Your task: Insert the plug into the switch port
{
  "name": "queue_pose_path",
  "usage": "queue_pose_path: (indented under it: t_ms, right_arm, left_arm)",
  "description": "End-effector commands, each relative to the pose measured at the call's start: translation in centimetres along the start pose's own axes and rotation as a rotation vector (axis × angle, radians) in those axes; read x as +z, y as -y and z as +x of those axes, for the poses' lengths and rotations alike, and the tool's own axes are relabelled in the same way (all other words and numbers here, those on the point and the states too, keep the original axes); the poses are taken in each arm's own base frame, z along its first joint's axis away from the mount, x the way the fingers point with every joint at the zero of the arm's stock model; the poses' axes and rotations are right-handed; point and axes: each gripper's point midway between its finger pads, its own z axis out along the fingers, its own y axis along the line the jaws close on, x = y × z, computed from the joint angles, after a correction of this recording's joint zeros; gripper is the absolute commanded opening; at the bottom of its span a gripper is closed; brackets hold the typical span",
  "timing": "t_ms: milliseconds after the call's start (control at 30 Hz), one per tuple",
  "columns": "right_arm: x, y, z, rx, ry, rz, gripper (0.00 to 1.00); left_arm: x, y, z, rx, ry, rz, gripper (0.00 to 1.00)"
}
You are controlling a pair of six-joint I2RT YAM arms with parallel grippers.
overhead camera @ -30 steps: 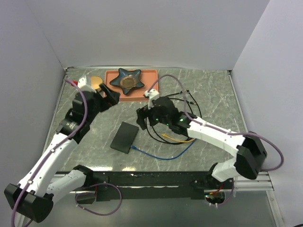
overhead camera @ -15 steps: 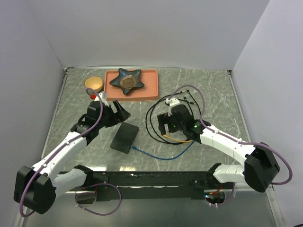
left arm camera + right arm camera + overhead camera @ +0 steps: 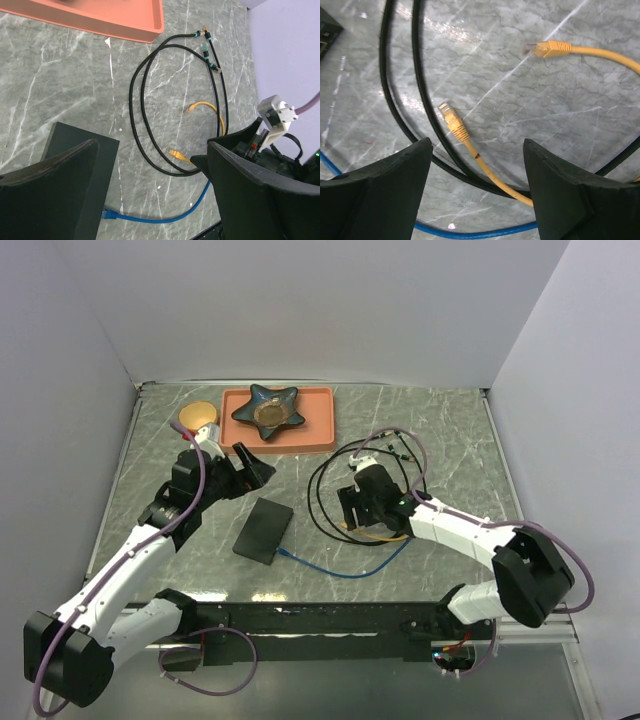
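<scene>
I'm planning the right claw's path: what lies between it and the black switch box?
Two black cable loops lie between the right claw and the switch box, a blue cable nearer the arms; the top view shows it.

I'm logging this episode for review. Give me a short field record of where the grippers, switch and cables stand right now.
left gripper: open, empty, high above table
right gripper: open, empty, over yellow plug
yellow cable: both plugs free
blue cable: one end at switch port; seated or not, unclear
black cables: loose loops
</scene>
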Motion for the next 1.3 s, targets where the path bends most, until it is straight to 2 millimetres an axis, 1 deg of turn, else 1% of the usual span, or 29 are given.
queue_pose_path:
  t_ms: [0,33,67,167,333,433,467,533,600,633,667,700,767,800,867,900,933,1000,1033,1100,1133,1167,1200,1233,1267]
  right_arm:
    - [0.9,-0.4,0.0,0.019,-0.027,-0.041,0.76]
    - [1.4,-0.5,0.6,0.019,-0.052,-0.041,0.75]
    - [1.6,-0.7,0.6,0.018,-0.060,-0.049,0.71]
    - [2.4,-1.0,1.2,0.013,-0.095,-0.065,0.68]
    - [3.1,-0.9,1.8,0.009,-0.118,-0.059,0.66]
    - [3.4,-0.8,2.1,0.009,-0.128,-0.054,0.48]
    - [3.4,-1.1,2.1,0.011,-0.135,-0.073,0.44]
    - [3.5,-1.2,2.2,0.007,-0.141,-0.077,0.42]
    - [3.7,-1.1,2.2,0.005,-0.140,-0.074,0.26]
    - [3.8,-1.1,2.2,0.004,-0.142,-0.069,0.20]
    - [3.8,-1.1,2.0,0.006,-0.140,-0.067,0.09]
    - [3.7,-1.0,1.8,0.007,-0.135,-0.057,0.05]
    - [3.3,-0.6,0.7,0.005,-0.107,-0.031,0.00]
    - [3.1,-0.4,0.1,0.001,-0.090,-0.016,0.00]
    - [1.8,0.2,-2.2,0.000,-0.018,0.017,0.00]
    - [1.2,0.4,-3.0,0.004,0.008,0.025,0.00]
    - [-0.4,0.6,-4.9,0.011,0.080,0.037,0.00]
    - [-2.6,0.8,-7.3,0.025,0.170,0.035,0.00]
    - [-5.1,0.7,-9.3,0.037,0.260,0.021,0.00]
    - [-8.3,0.6,-11.8,0.049,0.376,-0.005,0.00]
    - [-11.4,0.6,-13.5,0.058,0.475,-0.029,0.00]
    - [-13.3,0.3,-14.4,0.058,0.536,-0.060,0.00]
    - [-14.9,0.3,-15.1,0.063,0.589,-0.070,0.00]
    - [-18.1,0.6,-16.2,0.079,0.685,-0.084,0.00]
    - [-19.8,1.4,-16.9,0.097,0.737,-0.060,0.00]
  left_arm:
    - [-0.8,1.5,-2.1,0.018,0.055,0.027,0.96]
    - [-0.9,1.7,-2.2,0.021,0.057,0.032,0.96]
    - [-1.0,1.8,-2.2,0.023,0.057,0.038,0.96]
    - [-1.2,1.6,-2.5,0.024,0.080,0.030,0.96]
    - [-1.2,1.3,-2.5,0.036,0.075,0.011,0.96]
    - [-1.1,1.1,-2.5,0.039,0.076,-0.001,0.96]
    - [-1.1,1.1,-2.6,0.043,0.077,-0.003,0.96]
    - [-1.0,1.1,-2.6,0.046,0.073,-0.006,0.96]
    - [-1.1,0.9,-2.6,0.050,0.079,-0.011,0.96]
    - [-1.1,0.7,-2.7,0.051,0.083,-0.022,0.96]
    - [-1.0,0.6,-2.7,0.055,0.081,-0.028,0.96]
    - [-1.1,0.7,-2.9,0.058,0.083,-0.028,0.96]
    - [-1.1,0.7,-2.9,0.061,0.084,-0.031,0.96]
    - [-1.2,0.6,-2.8,0.061,0.087,-0.033,0.96]
    - [-1.1,0.4,-2.8,0.065,0.086,-0.042,0.96]
    - [-1.2,0.5,-3.0,0.066,0.090,-0.043,0.96]
    - [-1.2,0.5,-3.1,0.067,0.090,-0.043,0.96]
    - [-1.2,0.5,-3.0,0.068,0.091,-0.040,0.96]
    - [-1.1,0.4,-3.0,0.067,0.093,-0.042,0.96]
    - [-1.0,0.1,-2.9,0.071,0.091,-0.056,0.96]
    - [-1.0,0.1,-3.0,0.070,0.091,-0.058,0.96]
    - [-1.0,0.2,-3.1,0.073,0.093,-0.056,0.96]
    - [-1.0,0.1,-3.0,0.073,0.090,-0.057,0.96]
    - [-1.0,0.2,-3.1,0.072,0.093,-0.054,0.96]
    - [-0.8,0.0,-2.8,0.070,0.089,-0.056,0.96]
